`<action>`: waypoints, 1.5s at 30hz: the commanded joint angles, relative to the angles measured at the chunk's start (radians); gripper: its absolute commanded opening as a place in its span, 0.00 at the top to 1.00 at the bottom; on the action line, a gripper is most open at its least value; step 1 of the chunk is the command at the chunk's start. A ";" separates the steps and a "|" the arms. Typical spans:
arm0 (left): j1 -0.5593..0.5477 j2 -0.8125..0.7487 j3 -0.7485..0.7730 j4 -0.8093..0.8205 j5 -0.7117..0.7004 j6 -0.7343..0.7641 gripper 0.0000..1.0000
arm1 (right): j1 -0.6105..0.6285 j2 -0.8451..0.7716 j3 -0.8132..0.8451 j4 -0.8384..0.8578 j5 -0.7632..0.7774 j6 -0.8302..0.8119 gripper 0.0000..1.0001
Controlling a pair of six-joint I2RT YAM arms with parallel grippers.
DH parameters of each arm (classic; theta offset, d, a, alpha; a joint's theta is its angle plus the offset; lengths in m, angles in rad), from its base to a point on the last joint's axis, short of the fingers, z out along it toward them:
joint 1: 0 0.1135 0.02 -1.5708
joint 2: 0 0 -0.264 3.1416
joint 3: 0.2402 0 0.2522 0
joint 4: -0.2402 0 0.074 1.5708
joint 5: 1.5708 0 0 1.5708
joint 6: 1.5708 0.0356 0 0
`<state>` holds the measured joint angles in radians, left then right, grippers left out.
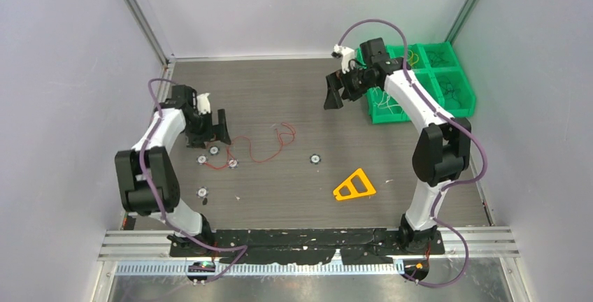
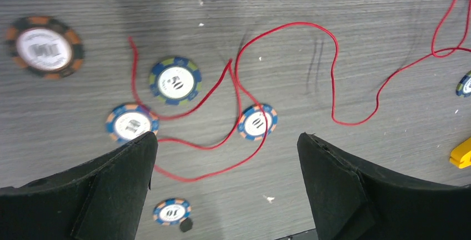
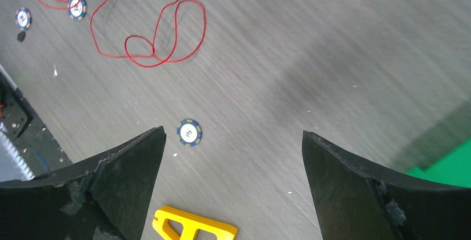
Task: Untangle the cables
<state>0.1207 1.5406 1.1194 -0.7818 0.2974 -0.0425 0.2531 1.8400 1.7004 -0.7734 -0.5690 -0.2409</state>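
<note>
Red cable (image 2: 335,79) is lying in loose loops on the wood-grain worktop (image 1: 280,92) among round poker chips (image 2: 175,80). Green divided bin (image 1: 391,117) is holding wires (image 1: 383,99). Left claw (image 2: 228,140) and right claw (image 3: 233,134) are gaping open.

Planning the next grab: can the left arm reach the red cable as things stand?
Probably yes: the left pincer hangs open above the red cable, with only flat poker chips lying around it.

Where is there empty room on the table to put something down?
Bare table lies along the far edge, between the left pincer and the right pincer, beyond the red cable. More lies between the lone chip and the green bin. It is crowded near the left pincer, where the red cable loops around several chips.
</note>
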 commanded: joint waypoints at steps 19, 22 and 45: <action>-0.426 0.360 0.157 0.166 -0.019 -0.178 0.14 | 0.010 0.034 -0.070 -0.029 -0.072 0.013 0.01; -0.435 0.349 0.150 0.172 0.014 -0.147 0.41 | 0.010 0.025 -0.102 -0.007 -0.097 0.016 0.01; -0.193 0.093 0.115 0.058 -0.020 0.066 0.30 | 0.022 0.014 -0.105 0.033 -0.148 0.014 0.02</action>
<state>-0.0940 1.5414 1.2694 -0.7567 0.3283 0.0574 0.2684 1.9026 1.5707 -0.7532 -0.6949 -0.2111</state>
